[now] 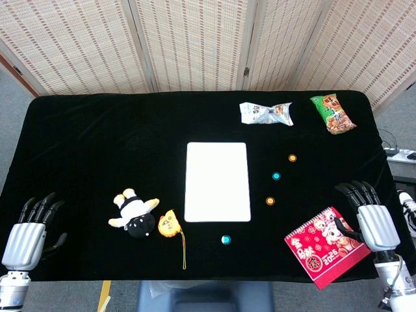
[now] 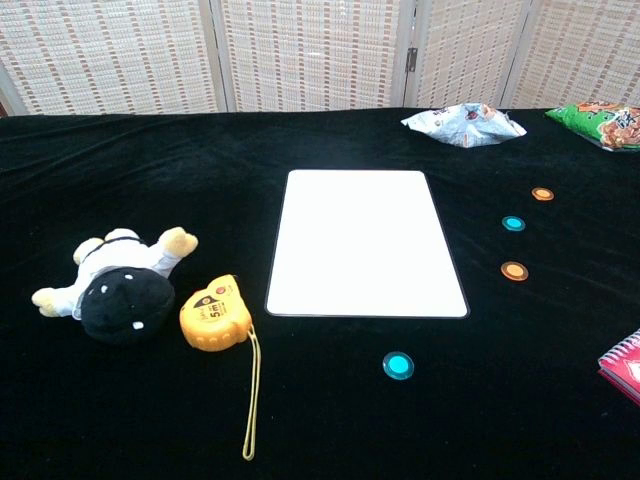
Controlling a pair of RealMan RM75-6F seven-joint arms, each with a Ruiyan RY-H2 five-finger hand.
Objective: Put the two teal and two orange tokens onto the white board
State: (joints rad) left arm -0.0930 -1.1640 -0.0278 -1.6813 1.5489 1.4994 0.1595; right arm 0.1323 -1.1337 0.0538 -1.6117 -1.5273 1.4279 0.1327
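The white board (image 1: 217,181) (image 2: 362,241) lies bare in the middle of the black table. To its right sit an orange token (image 1: 292,157) (image 2: 542,194), a teal token (image 1: 276,176) (image 2: 513,223) and another orange token (image 1: 270,201) (image 2: 514,270). A second teal token (image 1: 225,240) (image 2: 398,365) lies just in front of the board. My left hand (image 1: 29,231) rests open at the table's front left corner. At the front right edge my right hand (image 1: 372,221) is open too, holding nothing. Neither hand shows in the chest view.
A panda plush (image 1: 133,213) (image 2: 115,285) and a yellow tape measure (image 1: 169,224) (image 2: 213,314) with a cord lie left of the board. A red calendar (image 1: 324,245) (image 2: 626,364) sits by my right hand. Two snack bags (image 1: 265,113) (image 1: 333,114) lie at the back right.
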